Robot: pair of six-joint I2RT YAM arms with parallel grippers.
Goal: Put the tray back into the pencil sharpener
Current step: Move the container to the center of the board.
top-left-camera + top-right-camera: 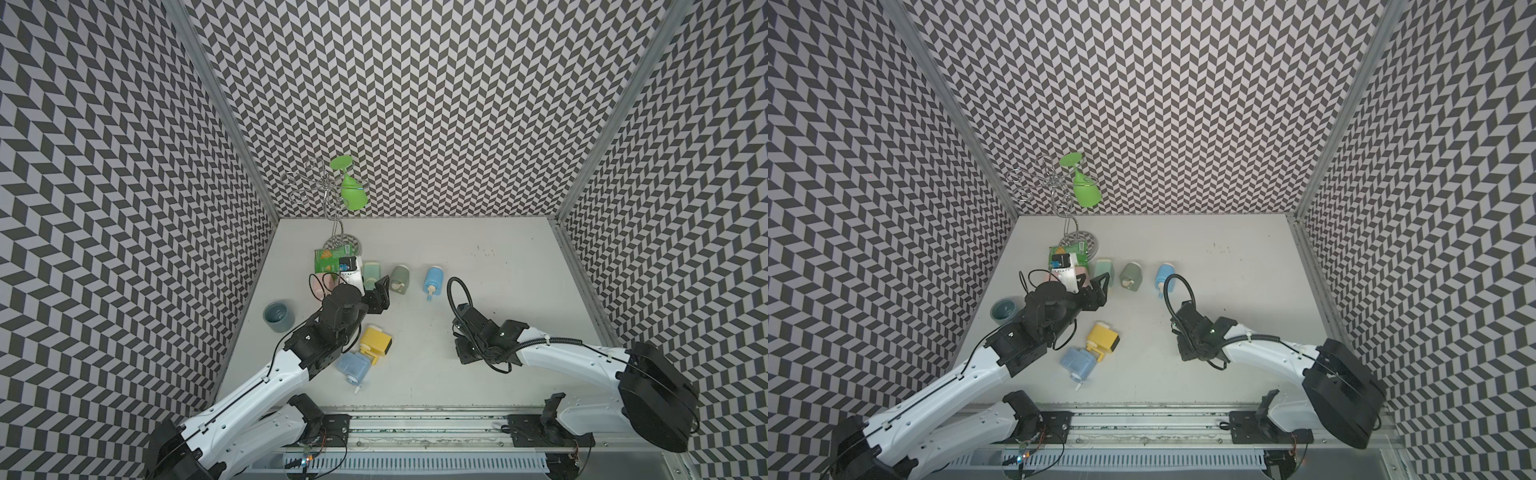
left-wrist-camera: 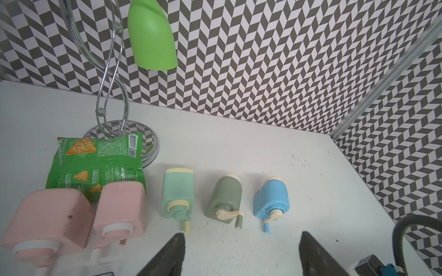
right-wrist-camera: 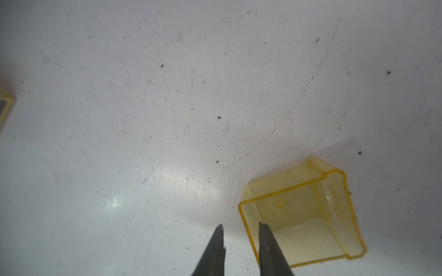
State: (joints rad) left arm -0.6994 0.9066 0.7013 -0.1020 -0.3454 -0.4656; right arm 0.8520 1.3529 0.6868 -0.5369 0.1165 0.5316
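The tray (image 3: 303, 215) is a small clear yellow box lying on the white table; in both top views the right arm hides it. My right gripper (image 3: 241, 236) hangs over its near edge with the jaws a narrow gap apart. One fingertip (image 3: 264, 235) is over the tray's inside, the other outside, with the thin side wall between them. The yellow pencil sharpener (image 1: 376, 341) lies on its side at front centre, its dark open end facing right (image 1: 1104, 336). My left gripper (image 2: 241, 239) stands wide open with nothing in it, just in front of a row of sharpeners (image 1: 376, 293).
The row holds two pink sharpeners (image 2: 119, 205), a mint one (image 2: 178, 191), an olive one (image 2: 226, 198) and a blue one (image 2: 272, 200). A light blue sharpener (image 1: 353, 365) lies beside the yellow one. A green chips bag (image 1: 328, 259), a wire rack (image 1: 332, 216) with a green glass (image 1: 353, 193) and a teal cup (image 1: 278, 316) stand at the left.
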